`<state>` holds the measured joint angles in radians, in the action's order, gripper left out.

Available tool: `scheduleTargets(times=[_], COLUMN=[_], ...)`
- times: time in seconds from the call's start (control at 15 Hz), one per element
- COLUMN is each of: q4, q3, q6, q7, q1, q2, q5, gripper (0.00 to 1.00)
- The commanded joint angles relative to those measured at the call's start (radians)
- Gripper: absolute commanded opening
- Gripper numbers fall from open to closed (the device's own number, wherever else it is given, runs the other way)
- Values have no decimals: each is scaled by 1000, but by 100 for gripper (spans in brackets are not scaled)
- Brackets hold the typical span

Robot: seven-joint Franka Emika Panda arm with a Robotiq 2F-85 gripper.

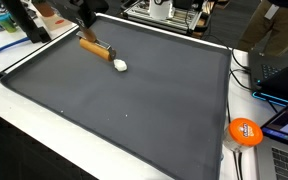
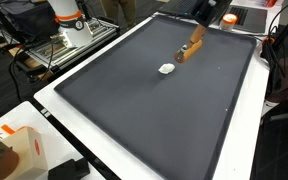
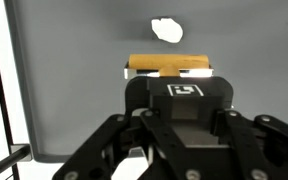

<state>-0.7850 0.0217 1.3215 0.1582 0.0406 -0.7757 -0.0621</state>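
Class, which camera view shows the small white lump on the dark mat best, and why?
An exterior view: the white lump lies unobstructed on the mat, just beyond the wooden-handled tool. Another exterior view shows it smaller. The wrist view shows it bright and blurred.

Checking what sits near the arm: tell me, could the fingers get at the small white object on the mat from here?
No, the fingers are holding the roller. The white object lies bare on the dark mat, just past the roller in the gripper. Nothing covers it, though the roller is between them.

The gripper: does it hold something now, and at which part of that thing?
The gripper is shut on the roller, near one end of its orange handle; the exact contact spot is hidden.
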Motion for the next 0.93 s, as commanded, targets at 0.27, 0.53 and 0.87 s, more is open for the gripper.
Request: scheduleTargets(times=[0.27, 0.53, 0.87], q4=[156, 133, 137], q3=[-7, -2, 4], q6=[-82, -78, -79], q7=[67, 118, 139], q1=[10, 14, 17], q2=[-115, -117, -138], q5=[5, 9, 14], gripper=[22, 22, 22])
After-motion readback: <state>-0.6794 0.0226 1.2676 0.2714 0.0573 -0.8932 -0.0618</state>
